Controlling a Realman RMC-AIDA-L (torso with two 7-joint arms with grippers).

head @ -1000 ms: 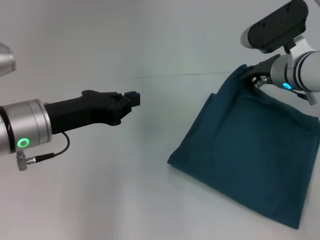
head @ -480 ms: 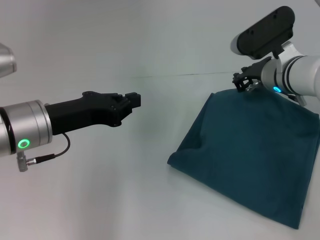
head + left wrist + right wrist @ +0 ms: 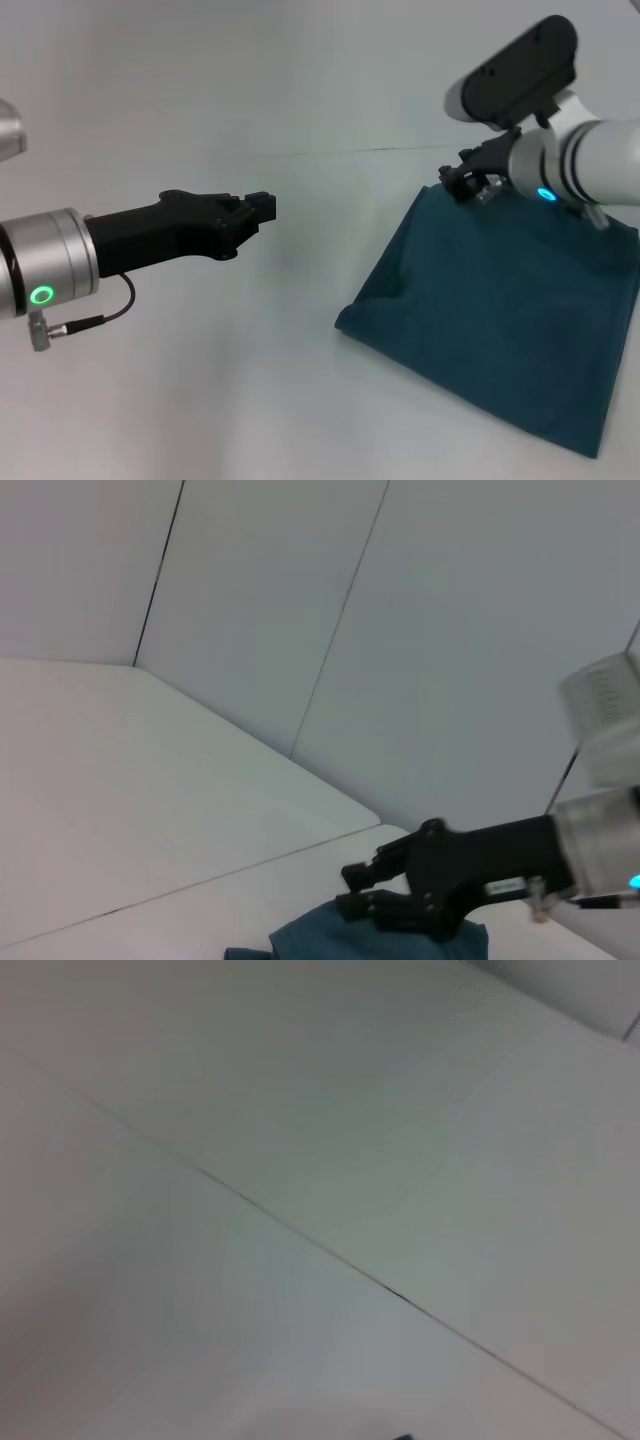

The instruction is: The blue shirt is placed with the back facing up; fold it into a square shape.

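Note:
The blue shirt (image 3: 500, 320) lies folded into a rough four-sided shape on the right of the white table, plain side up. Its far corner also shows in the left wrist view (image 3: 320, 938). My right gripper (image 3: 458, 184) hovers just past that far left corner, open, with nothing in it; the left wrist view shows it (image 3: 358, 890) above the cloth with a gap between its fingers. My left gripper (image 3: 262, 206) hangs shut over bare table well to the left of the shirt, pointing toward it. The right wrist view holds only table.
The white table (image 3: 250, 380) spreads around the shirt, with a thin seam line (image 3: 340, 150) running across it behind the grippers. The shirt's right side reaches the edge of the head view.
My right gripper has let go of the shirt's far corner and drifted left, off the cloth. The lifted corner has dropped flat. My left arm has sunk slightly.

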